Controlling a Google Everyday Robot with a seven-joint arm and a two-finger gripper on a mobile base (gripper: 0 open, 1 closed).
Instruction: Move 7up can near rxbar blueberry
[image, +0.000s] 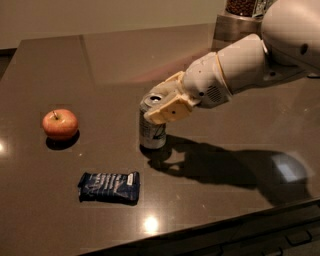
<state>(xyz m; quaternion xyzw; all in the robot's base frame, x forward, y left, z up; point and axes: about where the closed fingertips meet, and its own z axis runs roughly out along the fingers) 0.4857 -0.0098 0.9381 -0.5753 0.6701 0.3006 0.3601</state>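
The 7up can (151, 132) stands upright near the middle of the dark table, silver with its top showing. My gripper (158, 104) comes in from the right on a white arm and is shut around the can's upper part, one cream finger (169, 110) across its front. The rxbar blueberry (109, 187) lies flat in its navy wrapper to the front left of the can, about a can's height away from it.
A red apple (60, 123) sits on the left of the table (235, 200). A container with dark contents (241, 19) stands at the back right, behind my arm. The table's front edge runs along the bottom right.
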